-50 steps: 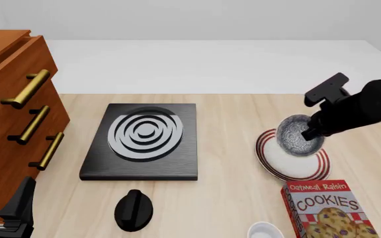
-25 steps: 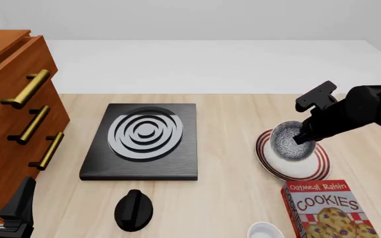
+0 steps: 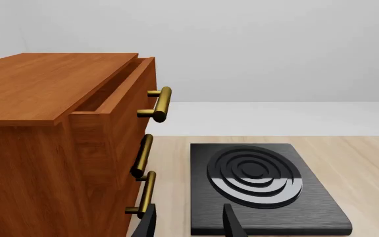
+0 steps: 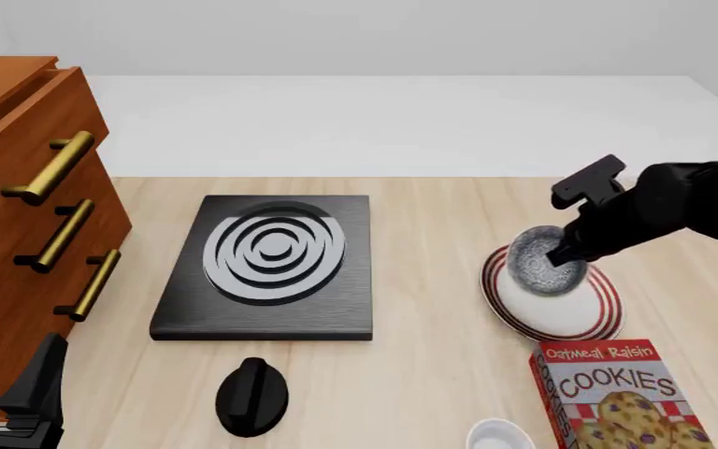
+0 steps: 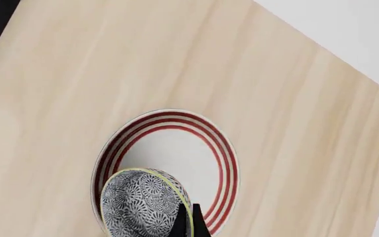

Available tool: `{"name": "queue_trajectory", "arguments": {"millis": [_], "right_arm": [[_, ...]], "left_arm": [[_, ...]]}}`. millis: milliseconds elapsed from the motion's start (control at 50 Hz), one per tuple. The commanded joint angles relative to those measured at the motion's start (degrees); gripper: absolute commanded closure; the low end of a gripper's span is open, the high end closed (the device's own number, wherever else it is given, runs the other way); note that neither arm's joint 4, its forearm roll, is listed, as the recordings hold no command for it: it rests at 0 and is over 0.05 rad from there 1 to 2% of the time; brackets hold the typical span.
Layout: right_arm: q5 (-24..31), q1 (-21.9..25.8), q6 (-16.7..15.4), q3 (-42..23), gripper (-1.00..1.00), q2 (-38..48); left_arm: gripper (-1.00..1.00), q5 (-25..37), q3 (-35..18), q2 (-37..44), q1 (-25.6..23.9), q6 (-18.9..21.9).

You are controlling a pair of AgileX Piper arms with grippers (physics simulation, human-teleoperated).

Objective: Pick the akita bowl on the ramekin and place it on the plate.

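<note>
Akita bowl (image 4: 544,263), tilted, hangs over the plate (image 4: 583,311), its rim pinched in the right pincer (image 4: 561,257). Cookie box (image 4: 615,393) sits near the plate's front edge; the stove (image 4: 272,267) lies well apart. Left pincer (image 3: 188,224) gapes empty.

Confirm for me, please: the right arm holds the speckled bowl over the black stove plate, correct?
Not quite. The right gripper holds the akita bowl by its rim over the red-ringed plate, not the black stove plate; the front and right wrist views both show this.
</note>
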Motion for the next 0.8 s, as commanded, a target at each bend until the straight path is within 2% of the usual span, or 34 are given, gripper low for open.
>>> {"name": "queue_trajectory", "arguments": {"millis": [20, 140, 220, 260, 420, 600, 800], "right_arm": [[-2.92, 0.62, 0.82, 0.5, 1.0, 2.8], [-5.62, 1.03, 1.05, 2.28, 1.0, 4.23], [-6.75, -0.26, -0.71, 3.12, 1.0, 5.11], [-7.09, -0.17, 0.22, 2.95, 1.0, 5.54], [-9.25, -3.12, -2.35, 3.38, 1.0, 5.69], [-10.75, -3.03, -1.19, 3.55, 1.0, 6.85], [-13.96, -3.9, -1.77, 5.03, 1.0, 9.35]], "left_arm": [[-1.0, 0.0, 0.0, 0.0, 0.01, 0.0], [-1.0, 0.0, 0.0, 0.0, 0.0, 0.0], [-1.0, 0.0, 0.0, 0.0, 0.01, 0.0], [-1.0, 0.0, 0.0, 0.0, 0.0, 0.02], [-1.0, 0.0, 0.0, 0.0, 0.0, 0.01], [-1.0, -0.01, 0.0, 0.0, 0.0, 0.01], [-1.0, 0.0, 0.0, 0.0, -0.01, 0.0]]}}
